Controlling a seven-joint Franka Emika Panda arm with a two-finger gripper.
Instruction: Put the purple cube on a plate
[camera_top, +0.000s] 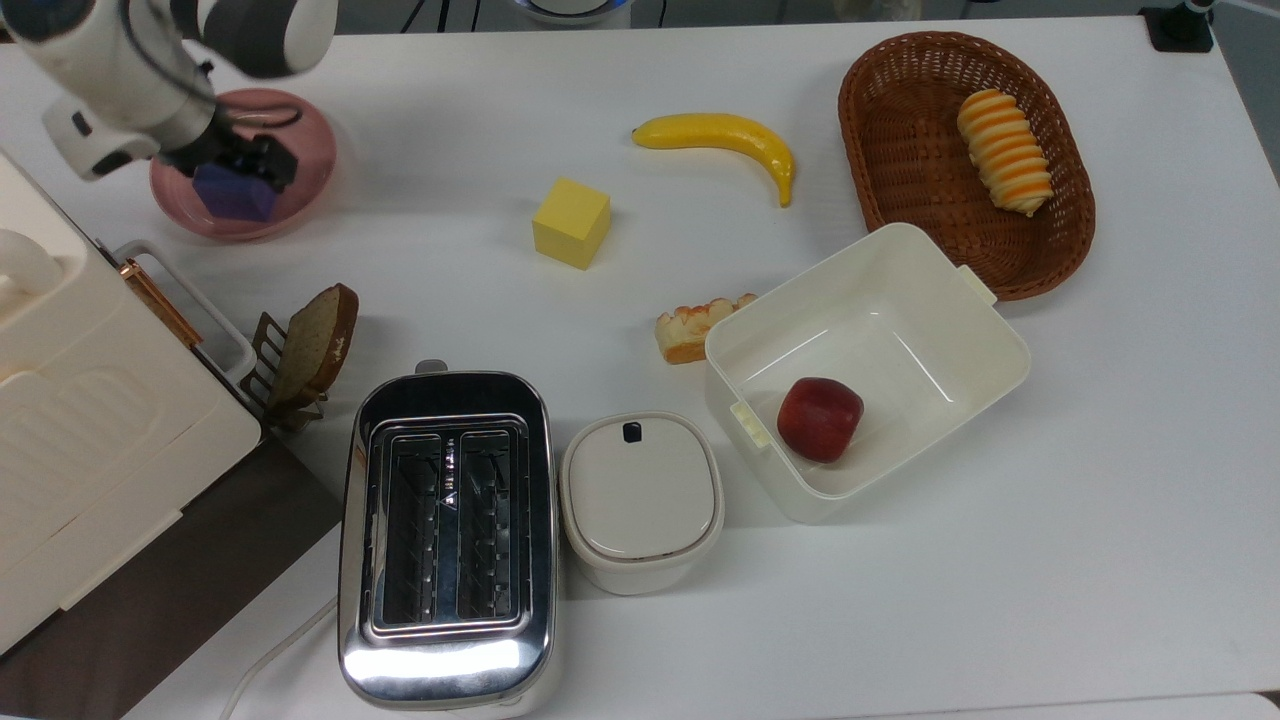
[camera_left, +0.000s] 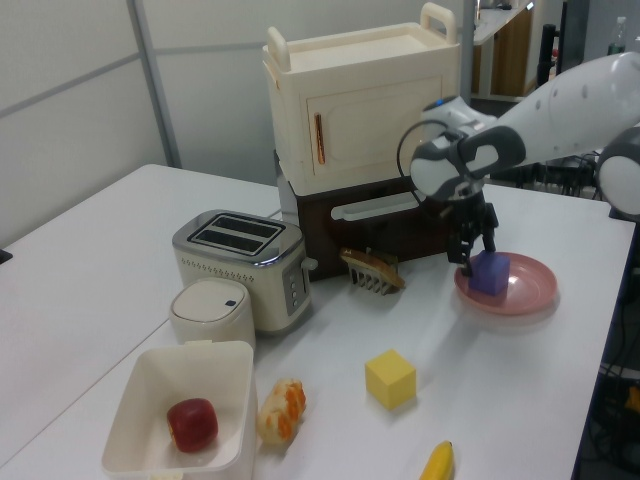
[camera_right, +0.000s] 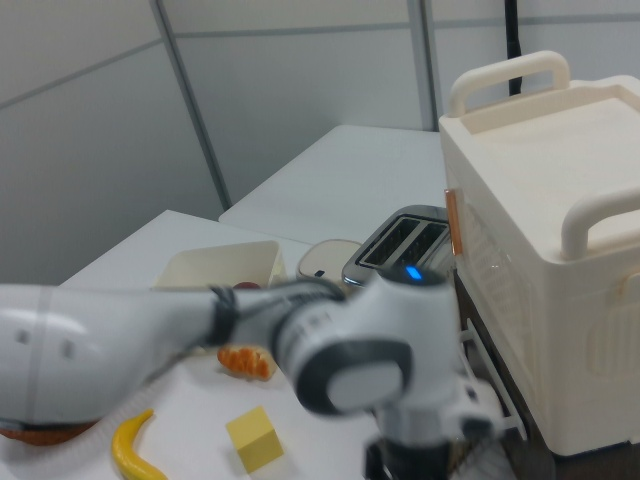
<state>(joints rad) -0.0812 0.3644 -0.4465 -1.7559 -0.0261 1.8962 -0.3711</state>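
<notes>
White tabletop, cluttered; top view: cube (camera_top: 234, 193) sits on plate (camera_top: 300, 140) near the top view's left edge, gripper (camera_top: 240, 168) directly over it, fingers close at its upper sides; they are open and have let go; yellow cube (camera_top: 571, 222), banana (camera_top: 722, 138) and basket (camera_top: 905, 180) well apart; left view: cube (camera_left: 489, 273) rests flat on plate (camera_left: 525, 290), toward the rim nearer the cabinet (camera_left: 360, 100); gripper (camera_left: 476, 248) just above, fingers straddling its top; right view: arm fills the foreground, toaster (camera_right: 405, 240) behind; risk, judged: if a pad sticks, lifting could drag the cube off or tip the plate; a sideways exit could knock the cube toward the rim.
</notes>
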